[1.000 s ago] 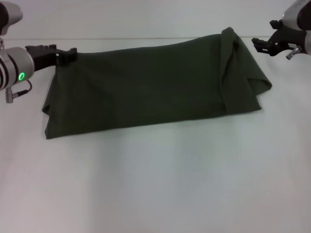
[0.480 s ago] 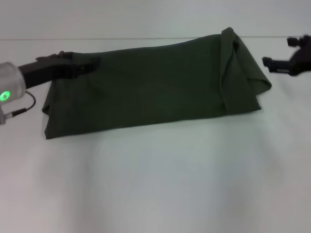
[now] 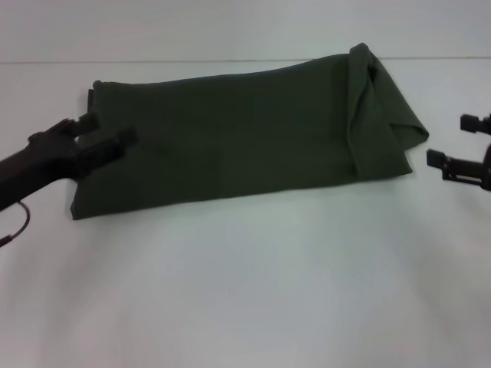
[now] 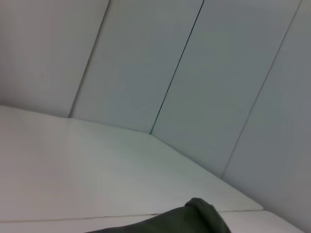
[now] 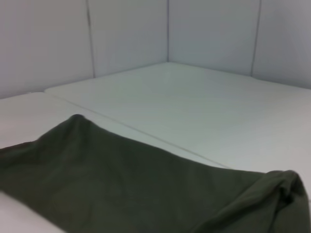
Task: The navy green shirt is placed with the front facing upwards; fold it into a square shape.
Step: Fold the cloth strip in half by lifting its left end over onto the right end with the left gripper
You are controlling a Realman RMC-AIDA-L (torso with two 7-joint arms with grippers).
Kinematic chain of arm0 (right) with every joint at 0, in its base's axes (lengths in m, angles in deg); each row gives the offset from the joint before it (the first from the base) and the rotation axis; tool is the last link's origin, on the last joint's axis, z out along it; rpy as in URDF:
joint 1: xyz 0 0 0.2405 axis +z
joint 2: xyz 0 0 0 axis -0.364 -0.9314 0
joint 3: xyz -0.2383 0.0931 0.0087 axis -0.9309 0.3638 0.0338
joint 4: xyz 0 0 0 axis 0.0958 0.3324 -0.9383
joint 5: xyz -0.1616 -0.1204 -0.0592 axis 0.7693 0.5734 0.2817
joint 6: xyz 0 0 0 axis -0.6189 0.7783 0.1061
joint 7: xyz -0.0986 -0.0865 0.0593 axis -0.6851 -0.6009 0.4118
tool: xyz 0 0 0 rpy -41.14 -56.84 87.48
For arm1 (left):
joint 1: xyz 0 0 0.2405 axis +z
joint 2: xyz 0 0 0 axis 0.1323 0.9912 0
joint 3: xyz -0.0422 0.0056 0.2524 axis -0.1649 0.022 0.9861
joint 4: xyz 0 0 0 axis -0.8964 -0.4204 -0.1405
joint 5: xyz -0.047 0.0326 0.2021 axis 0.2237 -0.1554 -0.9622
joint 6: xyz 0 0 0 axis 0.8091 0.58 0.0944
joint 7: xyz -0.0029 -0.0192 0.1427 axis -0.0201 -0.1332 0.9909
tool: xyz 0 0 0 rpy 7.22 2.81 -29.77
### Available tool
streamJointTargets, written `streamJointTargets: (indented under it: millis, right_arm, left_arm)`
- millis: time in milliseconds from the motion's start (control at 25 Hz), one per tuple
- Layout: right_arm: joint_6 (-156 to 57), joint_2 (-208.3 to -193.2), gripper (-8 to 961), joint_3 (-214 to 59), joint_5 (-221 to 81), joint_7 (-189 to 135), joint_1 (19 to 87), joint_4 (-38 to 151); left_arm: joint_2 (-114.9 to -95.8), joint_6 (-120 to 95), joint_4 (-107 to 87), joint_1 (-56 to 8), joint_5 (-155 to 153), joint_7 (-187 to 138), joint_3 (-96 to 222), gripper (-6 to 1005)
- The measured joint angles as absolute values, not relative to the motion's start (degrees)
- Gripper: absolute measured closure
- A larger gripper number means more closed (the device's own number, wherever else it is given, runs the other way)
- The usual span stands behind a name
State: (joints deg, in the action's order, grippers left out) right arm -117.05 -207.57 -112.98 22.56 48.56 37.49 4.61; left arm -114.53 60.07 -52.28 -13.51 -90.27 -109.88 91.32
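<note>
The navy green shirt [image 3: 245, 130] lies on the white table [image 3: 253, 291] folded into a long band, with plain cloth facing up and no lettering showing. Its right end is bunched into overlapping folds. My left gripper [image 3: 107, 130] hovers open over the band's left end, holding nothing. Just off the shirt's right end, my right gripper [image 3: 453, 140] is open and apart from the cloth. A corner of the shirt [image 4: 199, 218] shows in the left wrist view. The right wrist view looks along the shirt [image 5: 121, 174].
A seam in the table runs just behind the shirt, with pale wall panels [image 4: 204, 73] beyond it. Bare white tabletop stretches in front of the shirt toward me.
The left gripper has let go of the shirt's far left corner and drawn back toward me over the left end. That corner now lies flat. The right gripper has moved nearer.
</note>
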Motion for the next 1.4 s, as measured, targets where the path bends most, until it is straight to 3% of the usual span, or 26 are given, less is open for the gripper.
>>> streamJointTargets:
  millis: [800,1400]
  right_arm:
    - [-134.7,-207.56,34,-111.3,26.2,39.0,37.2,7.8]
    - [-134.5,-207.59,36,-110.7,26.4,37.2,37.2,9.5]
  left_arm:
    - [-114.53,50.4,-46.9,-10.1,-95.0,-95.3,89.4,65]
    - [-114.97,46.5,-47.4,-7.4,-98.8,-93.1,89.7,66]
